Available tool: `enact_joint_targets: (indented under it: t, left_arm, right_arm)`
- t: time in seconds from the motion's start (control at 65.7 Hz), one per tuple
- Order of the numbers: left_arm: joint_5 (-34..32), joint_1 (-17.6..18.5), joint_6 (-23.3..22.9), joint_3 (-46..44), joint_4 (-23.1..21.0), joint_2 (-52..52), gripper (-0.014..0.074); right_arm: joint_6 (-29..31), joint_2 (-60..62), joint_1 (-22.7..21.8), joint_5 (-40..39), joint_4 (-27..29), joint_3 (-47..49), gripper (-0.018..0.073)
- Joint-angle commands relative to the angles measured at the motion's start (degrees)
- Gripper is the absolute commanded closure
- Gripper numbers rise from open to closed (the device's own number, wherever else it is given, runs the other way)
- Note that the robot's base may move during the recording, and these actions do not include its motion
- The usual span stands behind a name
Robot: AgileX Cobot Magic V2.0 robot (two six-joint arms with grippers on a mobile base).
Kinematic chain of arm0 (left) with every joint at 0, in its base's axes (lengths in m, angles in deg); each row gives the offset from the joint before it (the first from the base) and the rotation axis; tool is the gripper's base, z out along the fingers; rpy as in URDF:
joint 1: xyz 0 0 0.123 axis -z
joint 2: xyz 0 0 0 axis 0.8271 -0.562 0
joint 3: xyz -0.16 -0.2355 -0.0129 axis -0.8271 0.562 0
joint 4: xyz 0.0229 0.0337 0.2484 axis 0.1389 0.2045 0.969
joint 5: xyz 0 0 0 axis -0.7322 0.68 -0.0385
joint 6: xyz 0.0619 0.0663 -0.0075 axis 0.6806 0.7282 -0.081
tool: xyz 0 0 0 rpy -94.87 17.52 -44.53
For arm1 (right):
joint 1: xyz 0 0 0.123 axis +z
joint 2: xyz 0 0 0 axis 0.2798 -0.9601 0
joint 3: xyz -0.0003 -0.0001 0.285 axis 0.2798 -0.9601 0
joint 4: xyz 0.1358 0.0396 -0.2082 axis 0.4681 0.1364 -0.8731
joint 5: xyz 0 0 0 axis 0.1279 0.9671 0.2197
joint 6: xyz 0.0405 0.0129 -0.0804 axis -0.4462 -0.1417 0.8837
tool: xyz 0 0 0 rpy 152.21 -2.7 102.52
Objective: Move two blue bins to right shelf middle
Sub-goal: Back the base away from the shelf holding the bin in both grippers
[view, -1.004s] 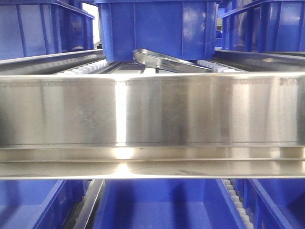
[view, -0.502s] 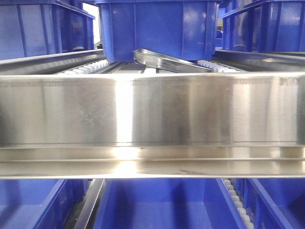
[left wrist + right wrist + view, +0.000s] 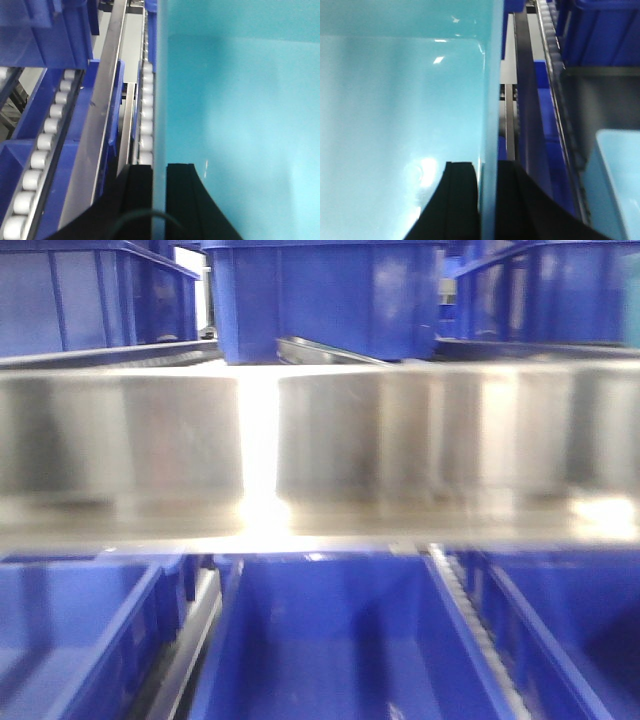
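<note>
Both wrist views show one light blue bin. My left gripper [image 3: 159,167] is shut on the bin's left wall [image 3: 159,100], one black finger outside and one inside, and the bin's inside [image 3: 240,125] fills the right of that view. My right gripper [image 3: 487,166] is shut on the same bin's right wall [image 3: 490,90], with its inside [image 3: 395,100] to the left. A second light blue bin [image 3: 615,180] shows at the lower right of the right wrist view. Neither gripper appears in the front view.
A wide steel shelf beam [image 3: 320,450] crosses the front view. Dark blue bins [image 3: 325,300] stand on the level above it, and more dark blue bins [image 3: 330,640] lie below. White roller tracks [image 3: 45,140] and a steel rail [image 3: 97,125] run beside the held bin.
In the front view the steel beam has shifted up and gone blurred. More of the lower dark blue bins shows, and the roller tracks above the beam are hidden.
</note>
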Motion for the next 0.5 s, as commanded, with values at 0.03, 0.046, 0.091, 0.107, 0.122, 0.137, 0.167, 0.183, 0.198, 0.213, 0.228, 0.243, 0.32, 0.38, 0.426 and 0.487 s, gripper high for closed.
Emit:
enact_joint_targets:
  t: [0.03,0.046,0.091,0.107,0.122,0.137,0.167,0.183,0.198,0.213,0.228,0.243,0.32,0.38,0.426,0.487]
  left_arm:
    - [-1.70,-0.01,-0.10,-0.48,2.87,0.98,0.0707]
    - [-1.70,-0.01,-0.10,-0.48,2.87,0.98,0.0707]
    - [-1.70,-0.01,-0.10,-0.48,2.87,0.98,0.0707]
    - [-1.70,-0.01,-0.10,-0.48,2.87,0.98,0.0707]
    - [-1.70,-0.01,-0.10,-0.48,2.87,0.98,0.0707]
    - [-1.70,-0.01,-0.10,-0.48,2.87,0.98,0.0707]
    - [-1.70,-0.01,-0.10,-0.48,2.87,0.98,0.0707]
    - [-1.70,-0.01,-0.10,-0.48,2.87,0.98,0.0707]
    - [-1.70,-0.01,-0.10,-0.48,2.87,0.98,0.0707]
    - [-1.70,-0.01,-0.10,-0.48,2.87,0.98,0.0707]
    - [-1.70,-0.01,-0.10,-0.48,2.87,0.98,0.0707]
    - [-1.70,-0.01,-0.10,-0.48,2.87,0.98,0.0707]
    - [-1.70,-0.01,-0.10,-0.48,2.87,0.98,0.0707]
    - [-1.70,-0.01,-0.10,-0.48,2.87,0.98,0.0707]
    - [-1.70,-0.01,-0.10,-0.48,2.87,0.98,0.0707]
    - [-1.70,-0.01,-0.10,-0.48,2.87,0.98,0.0707]
  right_arm:
    - [0.85,0.77,-0.07,-1.31,-2.30,0.81,0.0721]
    - [0.85,0.77,-0.07,-1.31,-2.30,0.81,0.0721]
    - [0.85,0.77,-0.07,-1.31,-2.30,0.81,0.0721]
    - [0.85,0.77,-0.07,-1.31,-2.30,0.81,0.0721]
    - [0.85,0.77,-0.07,-1.31,-2.30,0.81,0.0721]
    - [0.85,0.77,-0.07,-1.31,-2.30,0.81,0.0721]
    - [0.85,0.77,-0.07,-1.31,-2.30,0.81,0.0721]
    - [0.85,0.77,-0.07,-1.31,-2.30,0.81,0.0721]
    - [0.85,0.77,-0.07,-1.31,-2.30,0.81,0.0721]
    - [0.85,0.77,-0.07,-1.31,-2.30,0.81,0.0721]
    - [0.85,0.77,-0.07,-1.31,-2.30,0.81,0.0721]
    - [0.85,0.77,-0.07,-1.31,-2.30,0.81,0.0721]
    - [0.85,0.77,-0.07,-1.31,-2.30,0.81,0.0721]
    - [0.85,0.77,-0.07,-1.31,-2.30,0.81,0.0721]
    - [0.85,0.77,-0.07,-1.31,-2.30,0.81,0.0721]
    - [0.85,0.77,-0.07,-1.31,-2.30,0.81,0.0721]
